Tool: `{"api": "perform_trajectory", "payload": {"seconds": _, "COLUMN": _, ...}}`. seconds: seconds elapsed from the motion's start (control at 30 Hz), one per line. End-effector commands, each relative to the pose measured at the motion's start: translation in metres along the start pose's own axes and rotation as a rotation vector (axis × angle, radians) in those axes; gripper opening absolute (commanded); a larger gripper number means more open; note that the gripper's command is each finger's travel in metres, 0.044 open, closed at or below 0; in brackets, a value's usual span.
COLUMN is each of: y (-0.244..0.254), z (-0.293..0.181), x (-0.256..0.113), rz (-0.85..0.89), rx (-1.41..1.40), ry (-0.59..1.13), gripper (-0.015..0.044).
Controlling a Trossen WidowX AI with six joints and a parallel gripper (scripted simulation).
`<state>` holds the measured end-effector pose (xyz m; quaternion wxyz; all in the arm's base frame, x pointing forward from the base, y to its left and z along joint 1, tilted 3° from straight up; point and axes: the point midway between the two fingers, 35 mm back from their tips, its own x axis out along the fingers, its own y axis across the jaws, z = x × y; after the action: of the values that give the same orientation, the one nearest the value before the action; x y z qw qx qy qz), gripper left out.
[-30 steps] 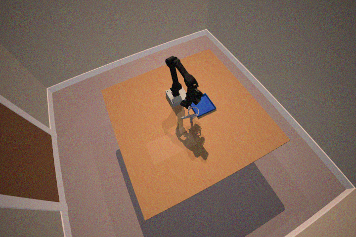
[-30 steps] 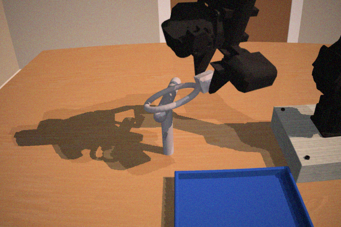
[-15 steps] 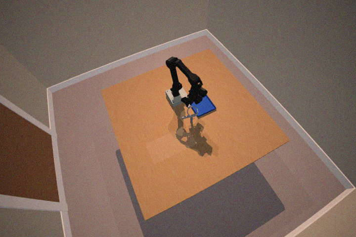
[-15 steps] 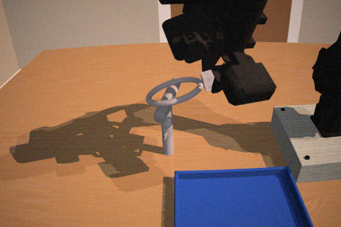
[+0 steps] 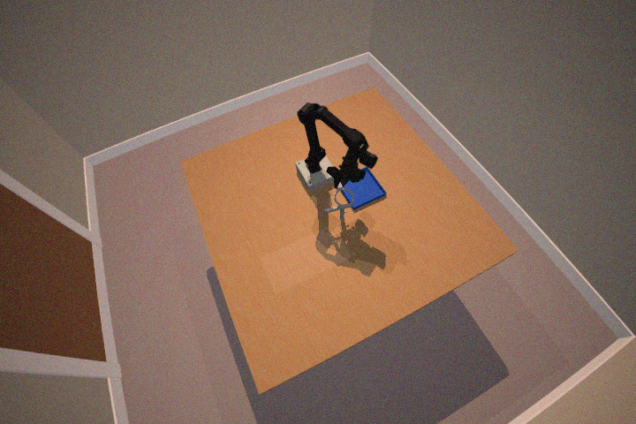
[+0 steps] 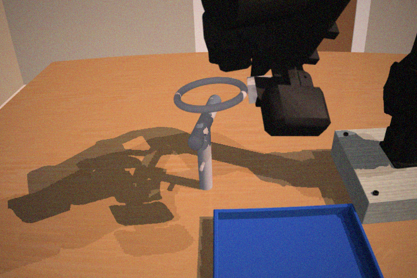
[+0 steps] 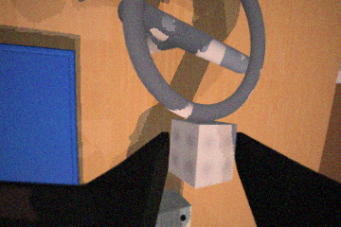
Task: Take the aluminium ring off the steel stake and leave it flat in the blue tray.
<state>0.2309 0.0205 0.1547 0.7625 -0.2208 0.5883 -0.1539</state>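
Grey aluminium ring [image 5: 352, 197] [image 6: 215, 80] [image 7: 216, 113], upper centre of exterior frame; black gripper [image 5: 338, 184] [image 6: 255, 90] [image 7: 200, 139] part-open, clamped on tab [image 6: 252, 91] [image 7: 216, 153]. Swinging low may snag steel cross-bar [image 5: 334, 209] [image 6: 200, 129] [image 7: 192, 40]; clearance unclear.

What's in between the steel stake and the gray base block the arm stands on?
Just bare, shadowed tabletop at table level, in the exterior view.

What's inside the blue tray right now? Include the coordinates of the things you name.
Bare blue floor shows in the tray [image 5: 366, 188] [image 6: 291, 245] [image 7: 31, 113]. The arm [image 5: 339, 129] covers its upper-left corner in the top view.

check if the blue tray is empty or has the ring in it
Empty: the blue tray shows bare floor wherever visible.
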Motion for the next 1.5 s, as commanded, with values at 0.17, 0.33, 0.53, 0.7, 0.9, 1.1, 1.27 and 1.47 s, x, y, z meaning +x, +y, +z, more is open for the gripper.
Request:
{"api": "perform_trajectory", "payload": {"seconds": 0.17, "y": 0.002, "z": 0.002, "x": -0.005, "rz": -0.03, "rx": 0.034, "ry": -0.018, "gripper": 0.0}}
{"api": "perform_trajectory", "payload": {"seconds": 0.33, "y": 0.048, "z": 0.009, "x": -0.015, "rz": 0.034, "rx": 0.051, "ry": -0.058, "gripper": 0.0}}
{"api": "perform_trajectory", "payload": {"seconds": 0.53, "y": 0.132, "z": -0.016, "x": -0.025, "rz": 0.051, "rx": 0.046, "ry": -0.032, "gripper": 0.0}}
{"api": "perform_trajectory", "payload": {"seconds": 0.7, "y": 0.185, "z": -0.058, "x": -0.026, "rz": -0.021, "rx": 0.046, "ry": -0.018, "gripper": 0.0}}
{"api": "perform_trajectory", "payload": {"seconds": 0.9, "y": 0.192, "z": -0.064, "x": -0.026, "rz": -0.038, "rx": 0.048, "ry": -0.021, "gripper": 0.0}}
{"api": "perform_trajectory", "payload": {"seconds": 1.1, "y": 0.204, "z": -0.067, "x": -0.009, "rz": -0.038, "rx": 0.048, "ry": -0.021, "gripper": 0.0}}
{"api": "perform_trajectory", "payload": {"seconds": 1.27, "y": 0.209, "z": -0.069, "x": -0.001, "rz": -0.038, "rx": 0.048, "ry": -0.021, "gripper": 0.0}}
{"api": "perform_trajectory", "payload": {"seconds": 1.47, "y": 0.206, "z": -0.067, "x": -0.005, "rz": -0.038, "rx": 0.045, "ry": -0.022, "gripper": 0.0131}}
